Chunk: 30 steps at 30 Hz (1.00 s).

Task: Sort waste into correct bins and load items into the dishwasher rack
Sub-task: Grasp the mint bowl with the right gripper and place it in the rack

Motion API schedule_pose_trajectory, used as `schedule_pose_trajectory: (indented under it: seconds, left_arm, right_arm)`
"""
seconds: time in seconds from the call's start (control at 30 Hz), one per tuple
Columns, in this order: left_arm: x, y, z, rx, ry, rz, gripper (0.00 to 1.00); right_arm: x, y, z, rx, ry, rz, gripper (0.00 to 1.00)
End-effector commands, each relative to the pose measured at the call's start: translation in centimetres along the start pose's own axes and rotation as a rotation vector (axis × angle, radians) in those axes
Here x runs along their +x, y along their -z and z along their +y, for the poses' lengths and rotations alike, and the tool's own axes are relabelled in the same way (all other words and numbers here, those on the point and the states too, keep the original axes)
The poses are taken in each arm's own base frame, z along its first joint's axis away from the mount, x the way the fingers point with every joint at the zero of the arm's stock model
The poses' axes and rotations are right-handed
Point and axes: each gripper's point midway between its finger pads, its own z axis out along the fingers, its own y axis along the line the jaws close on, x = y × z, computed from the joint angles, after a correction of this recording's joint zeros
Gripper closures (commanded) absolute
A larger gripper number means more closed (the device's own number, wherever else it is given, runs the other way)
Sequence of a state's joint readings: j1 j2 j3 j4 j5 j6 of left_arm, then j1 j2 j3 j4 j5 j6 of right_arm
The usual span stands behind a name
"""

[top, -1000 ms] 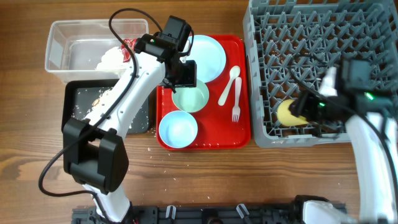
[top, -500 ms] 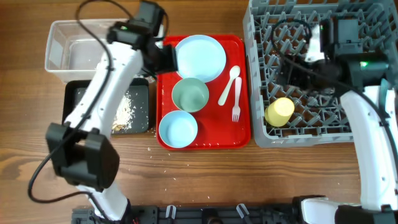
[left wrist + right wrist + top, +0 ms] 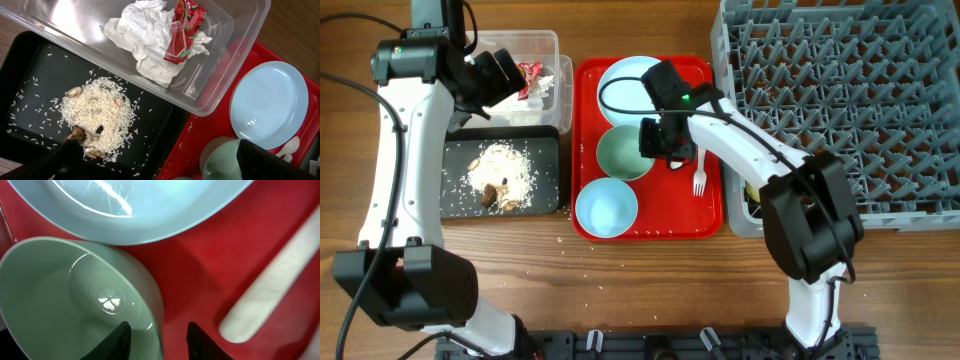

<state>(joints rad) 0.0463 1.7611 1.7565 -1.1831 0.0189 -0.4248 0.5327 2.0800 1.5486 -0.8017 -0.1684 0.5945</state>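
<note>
My right gripper is open on the red tray, its fingers straddling the right rim of the mint-green bowl, one inside and one outside. The pale blue plate lies behind the bowl, and the light blue bowl in front. The white fork and spoon lie to the right. My left gripper is open and empty above the black tray of food scraps. The clear tub holds the napkin and wrapper. The yellow cup is hidden under my right arm.
The grey dishwasher rack fills the right side. The red serving tray sits between the rack and the two bins. Loose rice grains lie scattered on the wooden table in front of the black tray.
My right arm left the yellow cup in the rack and swung left to the mint-green bowl. My left arm drew back from the red tray to above the bins.
</note>
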Motion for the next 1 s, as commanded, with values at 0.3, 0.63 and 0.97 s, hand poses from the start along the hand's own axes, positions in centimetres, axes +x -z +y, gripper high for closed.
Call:
schedule_pose_trajectory:
  seconds: [0.3,0.63,0.97]
  left_arm:
    - [-0.5,0.7,0.1,-0.005,0.011,-0.028,0.0]
    - [-0.5,0.7,0.1,-0.005,0.011,-0.028,0.0]
    - [-0.5,0.7,0.1,-0.005,0.011,-0.028,0.0]
  right_arm:
    - [-4.3,26.1,-8.2,0.31,-0.097,-0.66,0.96]
    - [-19.4,27.8,-20.1,1.154,-0.125,-1.039,0.96]
    - [-22.9,15.7,-18.8,1.078,0.172,-0.878,0.96]
